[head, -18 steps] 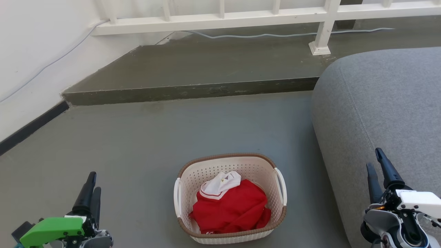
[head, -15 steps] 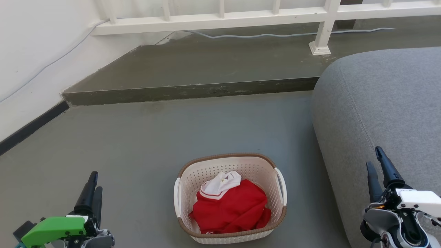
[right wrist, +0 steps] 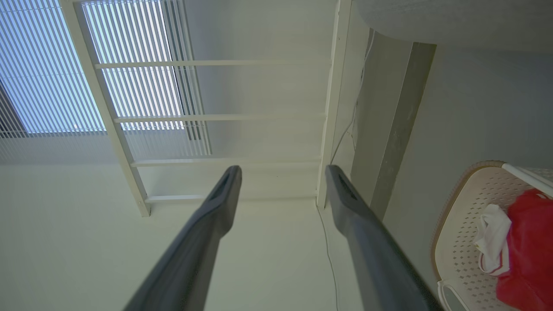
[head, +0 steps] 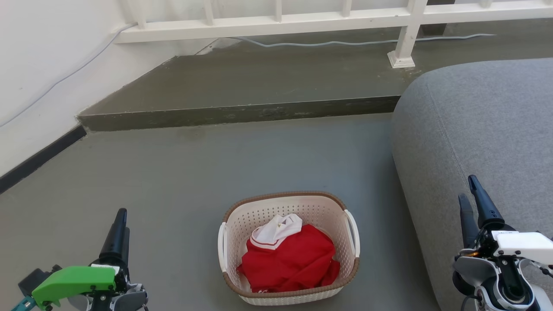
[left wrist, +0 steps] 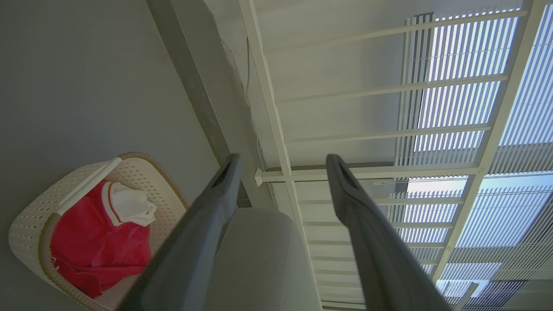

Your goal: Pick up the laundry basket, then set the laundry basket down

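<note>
The laundry basket [head: 317, 206] stands on the grey floor at the bottom centre of the head view, cream-white and perforated, with a brown rim and a white handle on each side. A red garment with a white collar [head: 288, 257] lies inside it. My left gripper [head: 120, 221] is at the lower left, well apart from the basket, open and empty. My right gripper [head: 468, 189] is at the lower right, in front of the grey sofa, also open and empty. The basket [left wrist: 30, 216] appears at the lower left of the left wrist view and the basket [right wrist: 464, 203] at the lower right of the right wrist view.
A large grey sofa [head: 484, 129] fills the right side, close to the basket's right handle. A raised grey step [head: 237, 114] crosses the floor behind the basket, with a white railing [head: 276, 26] and a cable [head: 345, 43] beyond. A white wall with dark skirting [head: 39, 160] runs along the left.
Both grippers have risen a little in the head view, their fingertips now slightly higher. The basket has not moved.
</note>
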Motion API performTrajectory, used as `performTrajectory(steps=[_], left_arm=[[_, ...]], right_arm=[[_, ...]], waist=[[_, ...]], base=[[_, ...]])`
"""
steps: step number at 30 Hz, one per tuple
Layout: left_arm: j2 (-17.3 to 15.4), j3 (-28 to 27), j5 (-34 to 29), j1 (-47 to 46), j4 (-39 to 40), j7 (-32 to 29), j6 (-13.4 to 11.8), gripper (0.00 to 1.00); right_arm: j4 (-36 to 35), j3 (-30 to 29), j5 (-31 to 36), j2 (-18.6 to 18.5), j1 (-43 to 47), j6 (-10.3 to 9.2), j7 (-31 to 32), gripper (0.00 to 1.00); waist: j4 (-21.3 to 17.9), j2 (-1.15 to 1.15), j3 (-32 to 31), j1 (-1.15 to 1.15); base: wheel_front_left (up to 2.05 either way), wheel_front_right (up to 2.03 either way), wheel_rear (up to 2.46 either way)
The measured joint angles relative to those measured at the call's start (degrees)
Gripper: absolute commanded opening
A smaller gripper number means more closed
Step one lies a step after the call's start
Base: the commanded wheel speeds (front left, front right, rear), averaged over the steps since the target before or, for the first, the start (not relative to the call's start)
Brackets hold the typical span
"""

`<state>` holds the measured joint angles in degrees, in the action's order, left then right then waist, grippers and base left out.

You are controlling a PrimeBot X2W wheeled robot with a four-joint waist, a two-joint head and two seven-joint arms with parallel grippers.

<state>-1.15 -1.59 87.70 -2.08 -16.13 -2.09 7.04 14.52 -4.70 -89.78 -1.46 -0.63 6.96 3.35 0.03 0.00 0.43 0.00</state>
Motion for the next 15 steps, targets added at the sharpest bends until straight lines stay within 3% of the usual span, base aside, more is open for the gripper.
performTrajectory(steps=[15], left_arm=[[-1.85,3.67,-10.72,-0.31,0.52,3.18,0.00,1.00]], right_arm=[[-2.57,4.59,7.12,-2.52,-0.09,0.01,-3.94,1.00]], waist=[[-0.15,0.00,0.21,0.00]], base=[[0.00,0.00,0.00]])
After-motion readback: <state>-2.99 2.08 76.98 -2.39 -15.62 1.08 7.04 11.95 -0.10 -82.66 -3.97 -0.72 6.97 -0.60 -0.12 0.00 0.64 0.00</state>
